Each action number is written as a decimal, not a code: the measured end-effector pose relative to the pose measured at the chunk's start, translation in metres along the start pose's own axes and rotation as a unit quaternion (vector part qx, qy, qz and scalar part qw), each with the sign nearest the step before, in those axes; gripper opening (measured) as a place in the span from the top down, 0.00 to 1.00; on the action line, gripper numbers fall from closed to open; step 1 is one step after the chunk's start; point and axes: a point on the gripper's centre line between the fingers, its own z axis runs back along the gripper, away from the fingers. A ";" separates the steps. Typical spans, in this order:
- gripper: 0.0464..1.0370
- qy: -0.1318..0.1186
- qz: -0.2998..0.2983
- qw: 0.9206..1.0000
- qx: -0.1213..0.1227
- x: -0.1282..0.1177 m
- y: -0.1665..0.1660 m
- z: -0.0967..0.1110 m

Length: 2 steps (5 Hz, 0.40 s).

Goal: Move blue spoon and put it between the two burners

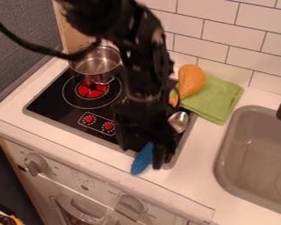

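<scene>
Nearest, toward seven o'clock, the oven's front panel (62, 172) bore faint marks too small to read. Past it, at six o'clock, the blue spoon (143, 159) had its handle over the near edge of the stovetop (49, 104), right by the gripper (156, 154); whether that was open, closed or gripping the spoon could not be told. Farther off, toward ten o'clock, one burner (91, 90) glowed red below a metal pot (96, 66). The placing between the two burners seemed left to do.
</scene>
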 end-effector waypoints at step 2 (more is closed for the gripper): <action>0.09 0.023 -0.022 0.998 0.054 -0.003 0.002 -0.022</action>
